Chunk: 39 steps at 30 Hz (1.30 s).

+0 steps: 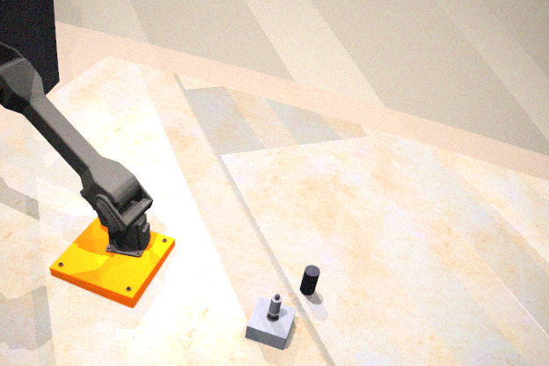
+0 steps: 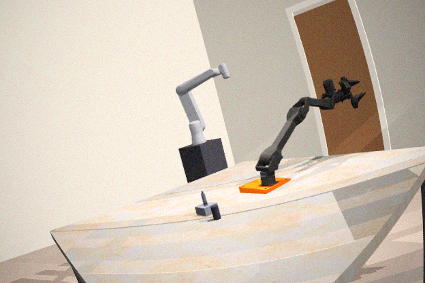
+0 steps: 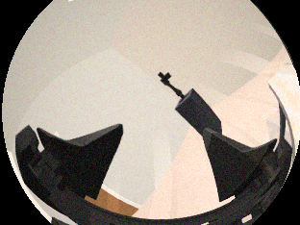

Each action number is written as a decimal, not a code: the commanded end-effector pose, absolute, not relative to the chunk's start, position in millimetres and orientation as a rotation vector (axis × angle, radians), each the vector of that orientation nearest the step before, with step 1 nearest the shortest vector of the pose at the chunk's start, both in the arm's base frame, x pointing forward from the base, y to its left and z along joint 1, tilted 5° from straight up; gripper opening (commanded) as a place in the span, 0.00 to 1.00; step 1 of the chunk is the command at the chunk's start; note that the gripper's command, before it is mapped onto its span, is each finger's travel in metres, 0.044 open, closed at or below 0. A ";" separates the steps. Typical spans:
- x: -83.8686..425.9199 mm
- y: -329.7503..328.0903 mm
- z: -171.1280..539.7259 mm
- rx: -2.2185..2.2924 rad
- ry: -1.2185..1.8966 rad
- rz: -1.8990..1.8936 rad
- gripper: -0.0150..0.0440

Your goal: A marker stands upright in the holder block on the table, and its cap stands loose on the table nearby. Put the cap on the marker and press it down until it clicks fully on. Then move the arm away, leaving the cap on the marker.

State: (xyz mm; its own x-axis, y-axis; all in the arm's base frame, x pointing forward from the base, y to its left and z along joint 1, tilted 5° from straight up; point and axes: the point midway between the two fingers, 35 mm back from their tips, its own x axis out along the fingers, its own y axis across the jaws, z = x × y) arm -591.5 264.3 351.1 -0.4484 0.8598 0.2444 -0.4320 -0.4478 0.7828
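The grey holder block [image 1: 261, 332] [image 2: 201, 209] stands on the table, with the marker [image 1: 275, 306] [image 2: 203, 198] upright in it, its tip up and bare. The black cap [image 1: 309, 281] [image 2: 216, 211] stands upright on the table beside the block, apart from it in the top view; in the exterior view it overlaps the block's right corner. My gripper [image 2: 361, 88] [image 3: 164, 131] is wide open with nothing between its fingers. It is raised high, far from cap and marker, and points away from them. It is out of frame in the top view.
My arm stands on an orange base plate [image 1: 101, 280] [image 2: 252, 189], on the marker's side away from the cap. A second, light grey arm [image 2: 191, 107] stands on a dark box [image 2: 214, 158] beyond the table. Another dark box [image 3: 198, 112] shows behind the fingers in the wrist view.
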 end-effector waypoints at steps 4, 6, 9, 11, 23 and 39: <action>-590.8 267.5 351.3 0.825 0.868 2.009 0.75; -578.1 296.4 347.9 0.804 0.852 1.983 0.67; -554.3 341.2 342.1 0.770 0.817 1.931 0.66; -539.5 365.1 338.7 0.749 0.800 1.901 0.66; -399.7 501.9 328.7 0.628 0.691 1.692 0.66; -136.9 608.2 288.4 0.474 0.670 1.283 0.66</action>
State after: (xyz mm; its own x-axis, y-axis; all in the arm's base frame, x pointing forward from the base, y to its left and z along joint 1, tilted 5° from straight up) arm -183.1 602.4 290.0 0.0848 0.9838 -0.1579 -0.7235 0.1697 0.6692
